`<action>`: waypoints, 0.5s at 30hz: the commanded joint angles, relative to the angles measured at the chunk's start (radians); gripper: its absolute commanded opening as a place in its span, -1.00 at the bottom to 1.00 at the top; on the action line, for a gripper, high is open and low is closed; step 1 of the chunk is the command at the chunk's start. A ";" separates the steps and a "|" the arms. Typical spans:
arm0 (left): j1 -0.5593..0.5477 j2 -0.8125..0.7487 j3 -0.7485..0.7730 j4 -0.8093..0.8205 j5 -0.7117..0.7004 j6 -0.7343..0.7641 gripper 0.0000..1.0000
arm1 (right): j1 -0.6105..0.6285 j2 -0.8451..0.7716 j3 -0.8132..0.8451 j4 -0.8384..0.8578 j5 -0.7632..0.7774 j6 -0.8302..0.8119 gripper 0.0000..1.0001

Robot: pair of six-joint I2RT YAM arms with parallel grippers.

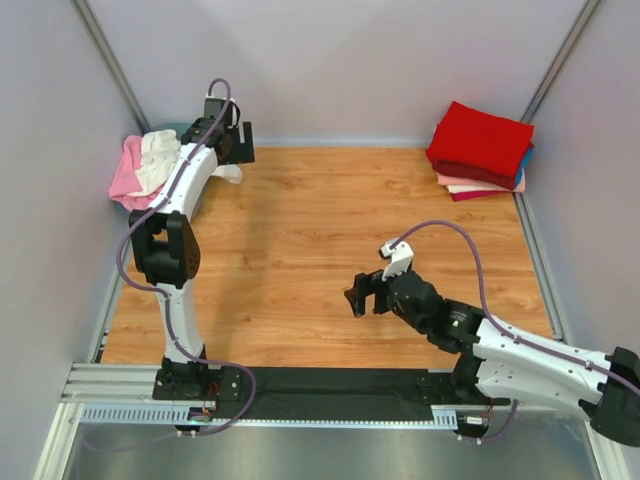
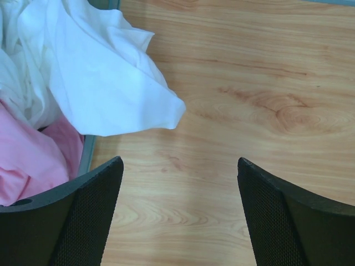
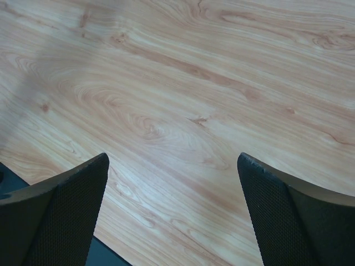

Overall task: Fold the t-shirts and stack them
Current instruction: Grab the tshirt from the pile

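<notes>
A crumpled white t-shirt (image 1: 160, 152) and a pink t-shirt (image 1: 124, 176) lie heaped in the tub at the far left. My left gripper (image 1: 238, 143) is open and empty just right of them. In the left wrist view the white shirt (image 2: 100, 83) spills over the tub rim (image 2: 87, 151) onto the wood. The pink shirt (image 2: 30, 163) lies under it, and the left gripper (image 2: 180, 210) hangs over bare wood. A folded stack stands at the far right: a red shirt (image 1: 482, 138) on top, blue (image 1: 527, 156) and pale peach (image 1: 470, 185) edges below. My right gripper (image 1: 360, 296) is open and empty over the wood, also seen in the right wrist view (image 3: 172, 210).
The wooden tabletop (image 1: 330, 230) is walled by grey panels on three sides. The translucent tub (image 1: 140, 206) sits in the far left corner. A black base plate (image 1: 340, 380) and a metal rail run along the near edge.
</notes>
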 commanded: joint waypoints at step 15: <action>0.009 0.121 0.105 -0.005 -0.035 0.126 0.89 | -0.002 -0.206 -0.058 -0.072 0.069 0.062 1.00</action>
